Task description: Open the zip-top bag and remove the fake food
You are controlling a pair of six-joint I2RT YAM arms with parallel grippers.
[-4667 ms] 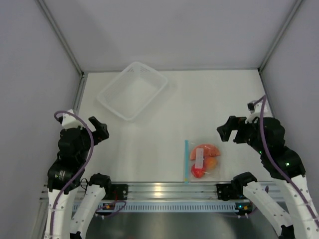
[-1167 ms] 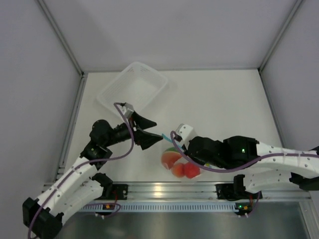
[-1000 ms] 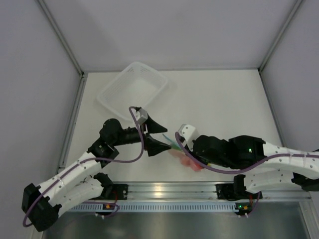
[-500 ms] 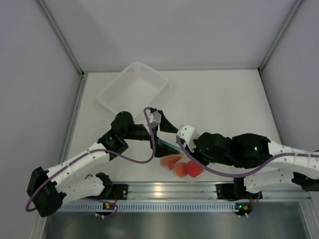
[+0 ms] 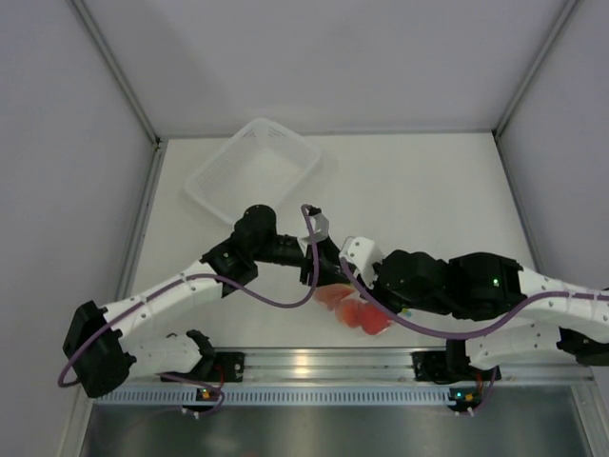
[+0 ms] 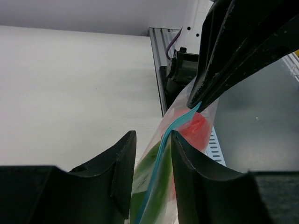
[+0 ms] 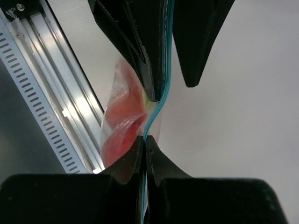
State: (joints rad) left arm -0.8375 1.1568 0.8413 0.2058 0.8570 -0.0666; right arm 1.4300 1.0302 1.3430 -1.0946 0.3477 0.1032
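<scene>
Clear crinkly zip-top bag (image 7: 122, 122): right hand (image 7: 144, 141) pinches blue strip (image 6: 180, 119), left hand (image 6: 152, 136) straddles.

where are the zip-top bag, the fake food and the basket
zip-top bag (image 6: 159, 151), left wrist view, on its blue zip strip
fake food (image 6: 195, 132), left wrist view, on the red piece inside the bag
basket (image 5: 222, 152), top external view, on its left rim

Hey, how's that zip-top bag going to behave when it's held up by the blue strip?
Probably floppy: the zip-top bag curves between the right gripper and left gripper. Likely bottom-heavy, since the fake food bunches below the strip.
</scene>
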